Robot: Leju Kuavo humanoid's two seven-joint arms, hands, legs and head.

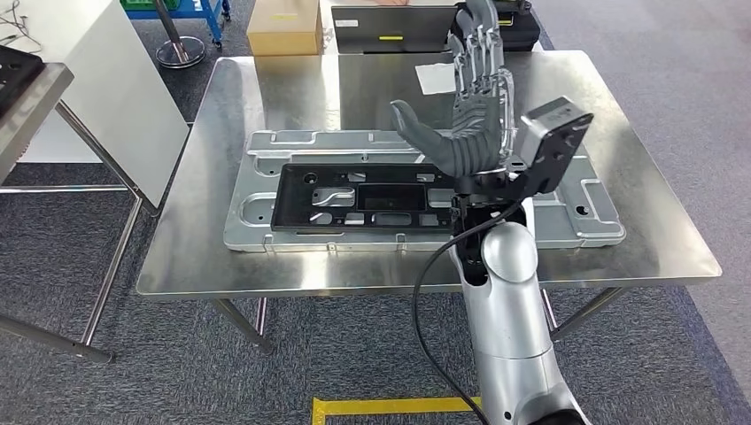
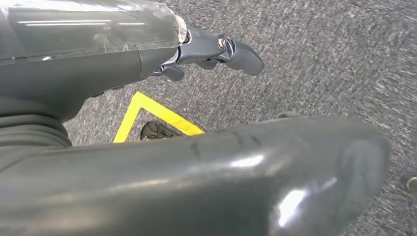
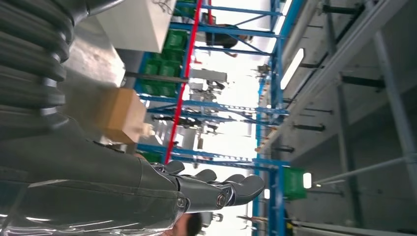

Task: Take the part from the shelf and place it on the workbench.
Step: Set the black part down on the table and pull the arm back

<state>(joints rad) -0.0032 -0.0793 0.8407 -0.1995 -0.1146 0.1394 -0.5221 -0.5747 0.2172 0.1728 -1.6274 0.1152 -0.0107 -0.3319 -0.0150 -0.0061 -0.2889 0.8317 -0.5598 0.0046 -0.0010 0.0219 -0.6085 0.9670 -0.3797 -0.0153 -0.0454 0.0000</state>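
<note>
A black rectangular frame part (image 1: 354, 197) lies flat on a larger silver stamped metal panel (image 1: 266, 190), both on the steel workbench (image 1: 204, 248). My right hand (image 1: 469, 106) is raised above the right end of the black part, fingers straight and spread, palm empty, thumb out to the left. In the right wrist view the same right hand (image 3: 147, 191) shows extended fingers holding nothing. My left hand (image 2: 147, 44) hangs over the carpet with fingers extended and nothing in it.
A cardboard box (image 1: 285, 28) and a dark case (image 1: 398, 27) stand beyond the bench's far edge. A white cabinet (image 1: 106, 80) and a second metal table (image 1: 27, 106) sit to the left. Yellow floor tape (image 1: 390, 407) marks the carpet near me.
</note>
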